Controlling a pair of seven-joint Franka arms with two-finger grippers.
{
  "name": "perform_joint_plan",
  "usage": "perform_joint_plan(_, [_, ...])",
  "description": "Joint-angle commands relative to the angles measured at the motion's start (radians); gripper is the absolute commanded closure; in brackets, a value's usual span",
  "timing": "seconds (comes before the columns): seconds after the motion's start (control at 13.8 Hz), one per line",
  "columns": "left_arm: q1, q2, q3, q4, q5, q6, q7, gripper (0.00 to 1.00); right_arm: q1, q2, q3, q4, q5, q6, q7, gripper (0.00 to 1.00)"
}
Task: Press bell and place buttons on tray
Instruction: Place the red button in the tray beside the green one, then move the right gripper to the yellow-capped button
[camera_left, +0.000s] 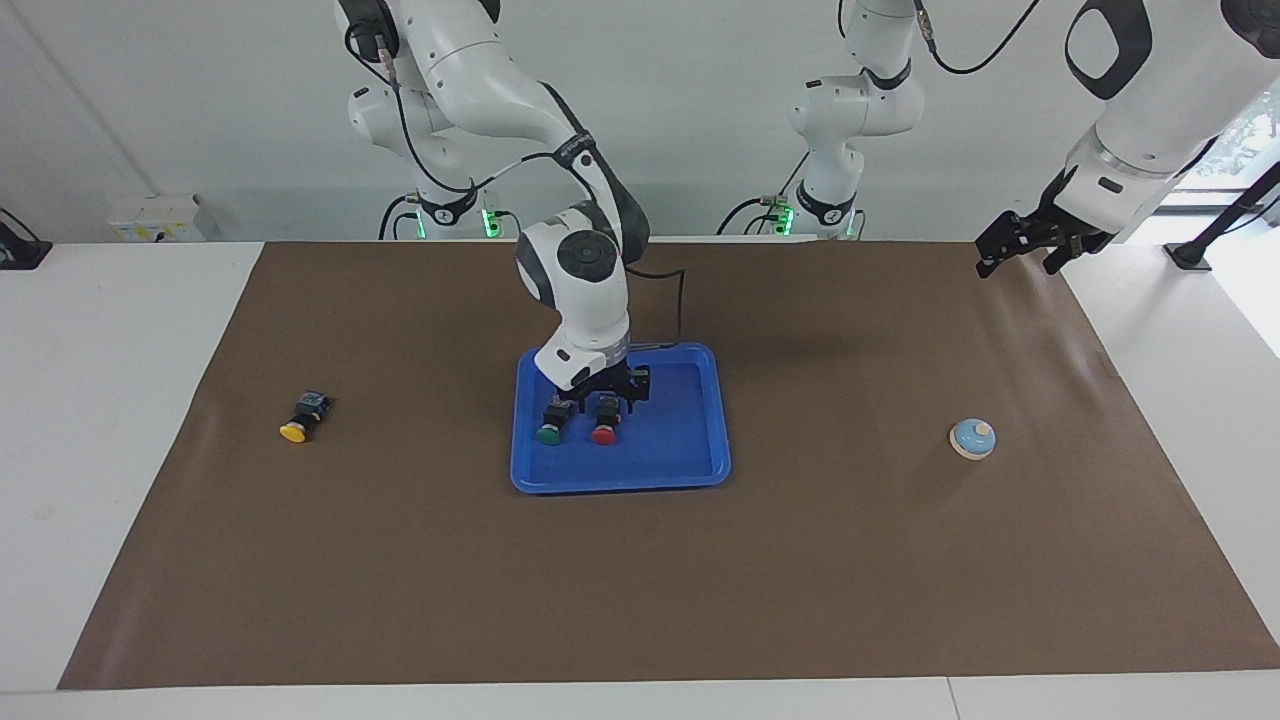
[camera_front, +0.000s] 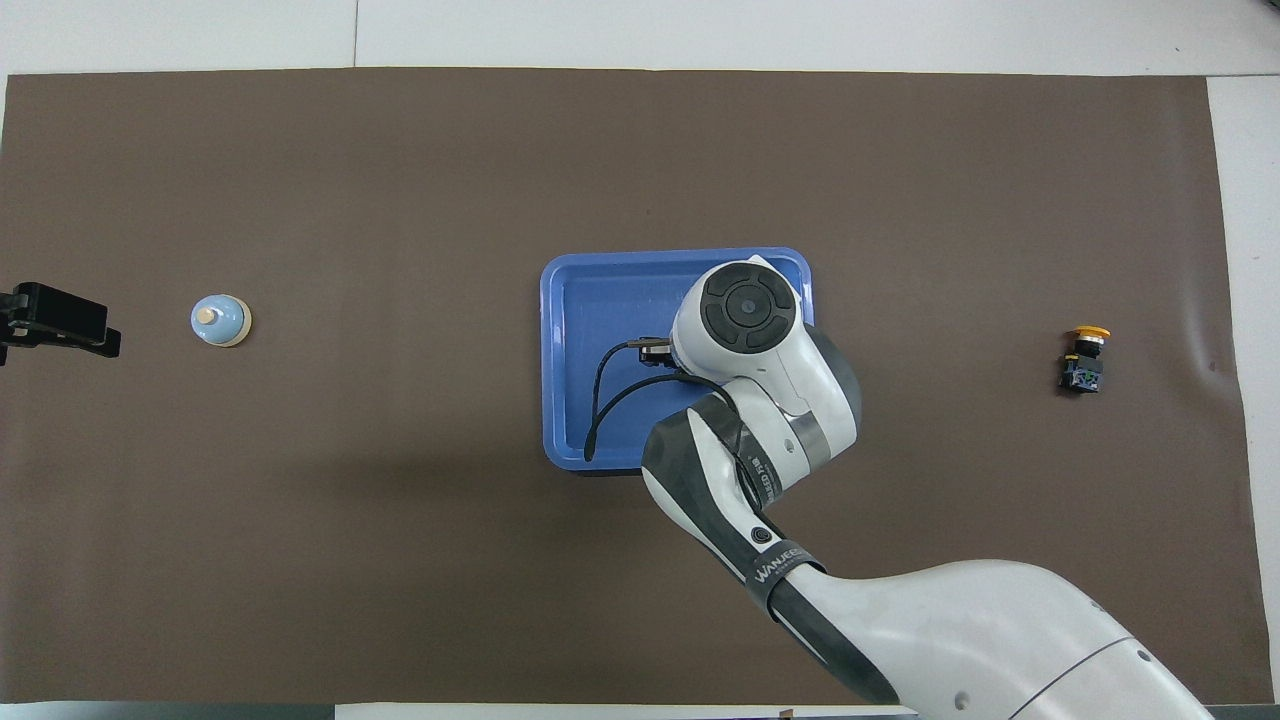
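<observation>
The right gripper (camera_left: 608, 396) is low in the tray (camera_left: 700, 420), fingers spread around the red button (camera_left: 603, 431) beside the green button (camera_left: 548, 432); the left gripper (camera_left: 1020, 245) waits, fingers wide.

A plain white wall (camera_left: 700, 120) stood at the robots' end of the long white table (camera_left: 120, 400). A wide sheet of matte brown paper (camera_left: 850, 560) covered most of the tabletop, creased slightly near one corner. Daylight came through a window (camera_left: 1245, 135) with greenery outside. A pale boxy socket unit (camera_left: 160, 218) sat by the wall.
</observation>
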Motion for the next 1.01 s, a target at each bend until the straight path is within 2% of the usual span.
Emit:
perform_joint_plan(0.0, [0.003,-0.003,0.000,-0.003,0.004,0.000,-0.005,0.00,-0.068,-0.094,-0.006,0.026,0.001,-0.134,-0.001,0.00])
perform_joint_plan(0.29, [0.003,-0.001,0.000,-0.003,0.004,0.000,-0.005,0.00,-0.267,-0.191,-0.008,0.020,-0.002,-0.283,-0.239,0.00])
perform_joint_plan(0.51, [0.003,-0.003,-0.001,-0.003,0.004,0.000,-0.005,0.00,-0.454,-0.204,-0.009,-0.015,-0.006,-0.305,-0.488,0.00])
perform_joint_plan(0.72, [0.003,-0.003,0.000,-0.003,0.004,0.000,-0.005,0.00,-0.600,-0.231,-0.009,-0.110,-0.035,-0.240,-0.643,0.00])
perform_joint_plan(0.94, [0.003,-0.003,-0.001,-0.004,0.004,0.000,-0.005,0.00,-0.717,-0.273,-0.009,-0.269,-0.039,-0.037,-0.775,0.00])
